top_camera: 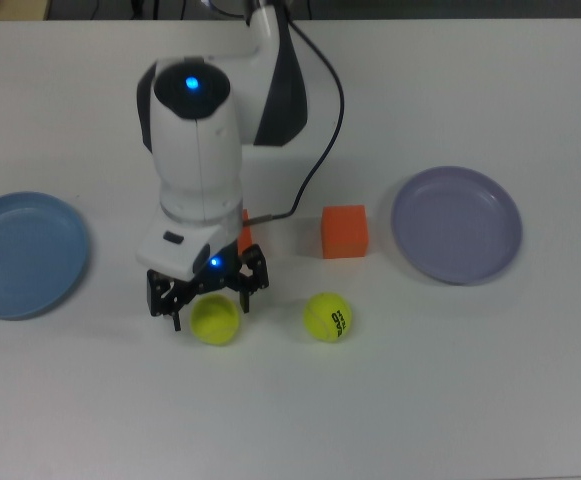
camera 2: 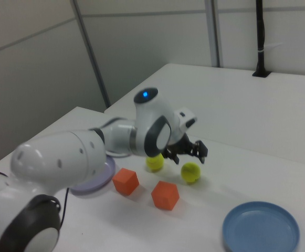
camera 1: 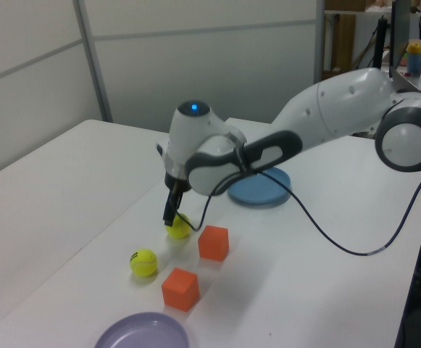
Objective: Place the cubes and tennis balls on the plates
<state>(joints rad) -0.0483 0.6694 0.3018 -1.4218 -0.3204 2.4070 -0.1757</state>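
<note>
Over the plain tennis ball [top_camera: 216, 323] hangs my gripper [top_camera: 209, 308], open, with one finger on each side of the ball in the top view. The right view shows the gripper [camera 2: 187, 153] a little above this ball [camera 2: 191, 172]. The lettered tennis ball [top_camera: 327, 316] lies free to the top view's right. One orange cube [top_camera: 344, 231] stands behind it. The arm hides most of the other cube [top_camera: 243, 238], which the left view shows whole [camera 1: 213, 242]. The blue plate [top_camera: 20, 255] and the lavender plate [top_camera: 457, 224] hold nothing.
The white table [top_camera: 420, 400] carries all the objects. The arm's black cable [top_camera: 322, 150] loops over the table behind the cubes. In the left view a second white table [camera 1: 43, 196] adjoins at the left view's left.
</note>
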